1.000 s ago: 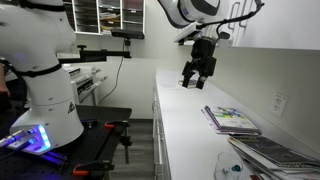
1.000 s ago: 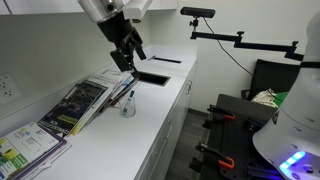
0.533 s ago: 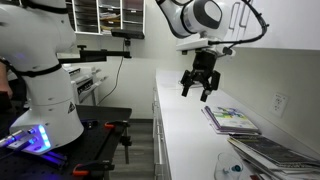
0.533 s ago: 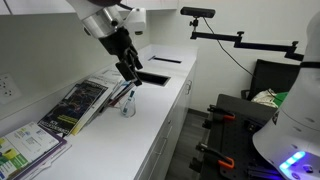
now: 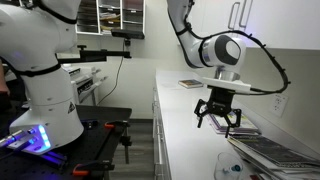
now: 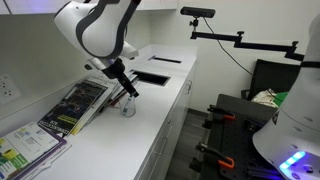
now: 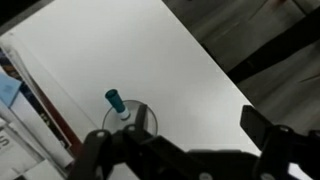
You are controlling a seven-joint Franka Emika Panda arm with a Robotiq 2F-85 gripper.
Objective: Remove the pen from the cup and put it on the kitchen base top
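Observation:
The small pale cup (image 7: 131,121) stands on the white kitchen base top (image 7: 170,60). The pen (image 7: 117,102) stands in it, blue-teal end up. In an exterior view the cup (image 6: 127,109) sits just under my gripper (image 6: 128,92), beside the magazines. My gripper (image 7: 180,140) is open and empty. It hovers above the counter with the cup close to one finger, not centred between the fingers. In an exterior view (image 5: 218,116) the gripper hangs low over the base top (image 5: 178,115).
Stacked magazines (image 6: 75,103) lie along the wall beside the cup and also show in another exterior view (image 5: 268,150). A black rectangular opening is set in the counter farther along. The counter's front edge (image 6: 165,125) drops to the floor.
My gripper has moved along the counter and come down to just above the cup. It has stayed open. The cup and pen have not moved.

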